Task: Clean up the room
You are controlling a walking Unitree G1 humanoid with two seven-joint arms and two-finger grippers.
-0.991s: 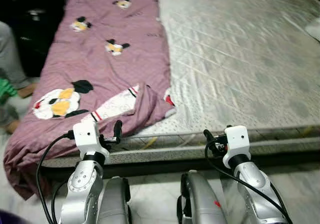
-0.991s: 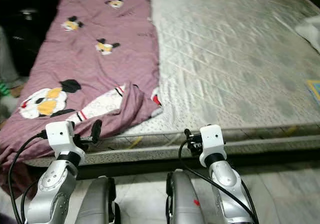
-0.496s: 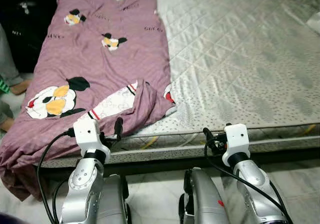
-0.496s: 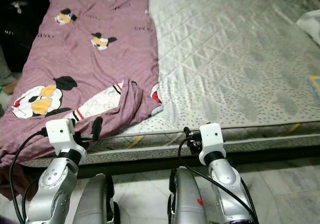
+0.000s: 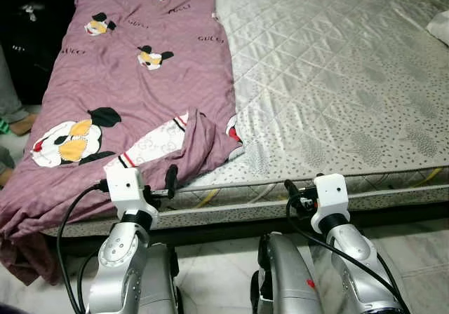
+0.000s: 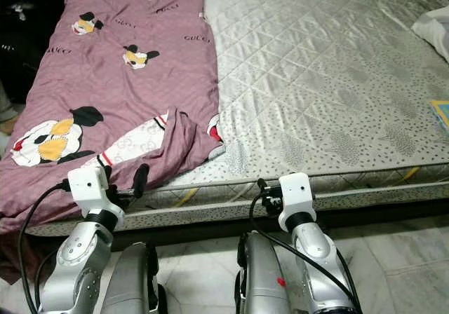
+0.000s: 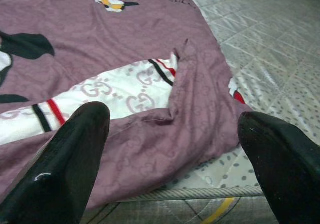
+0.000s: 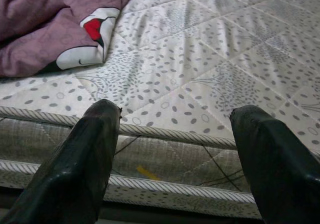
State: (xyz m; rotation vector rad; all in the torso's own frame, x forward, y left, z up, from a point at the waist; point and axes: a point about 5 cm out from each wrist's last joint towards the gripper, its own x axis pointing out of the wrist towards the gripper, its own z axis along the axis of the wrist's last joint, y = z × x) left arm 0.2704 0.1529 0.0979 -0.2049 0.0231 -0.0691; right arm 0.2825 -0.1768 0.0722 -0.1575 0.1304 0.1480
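Note:
A purple blanket (image 5: 140, 83) printed with cartoon mice covers the left strip of a bed. Its near corner (image 7: 115, 91) is folded back, showing a white underside with red and black stripes. The grey quilted mattress (image 5: 337, 83) is bare to the right. My left gripper (image 5: 168, 181) hovers at the bed's front edge just short of that folded corner, open and holding nothing; the left wrist view looks at the fold between its fingers (image 7: 60, 159). My right gripper (image 5: 291, 191) stands open before the mattress edge (image 8: 165, 134), to the right of the blanket.
A person's leg and foot (image 5: 14, 111) are on the floor left of the bed, beside dark furniture (image 5: 28, 19). White cloth (image 5: 440, 26) lies at the mattress's far right, and a colourful item (image 6: 442, 111) at its right edge. Pale tiled floor (image 5: 414, 244) lies under my arms.
The view of the bed has barely changed. Both arms keep the same raised pose, grippers open.

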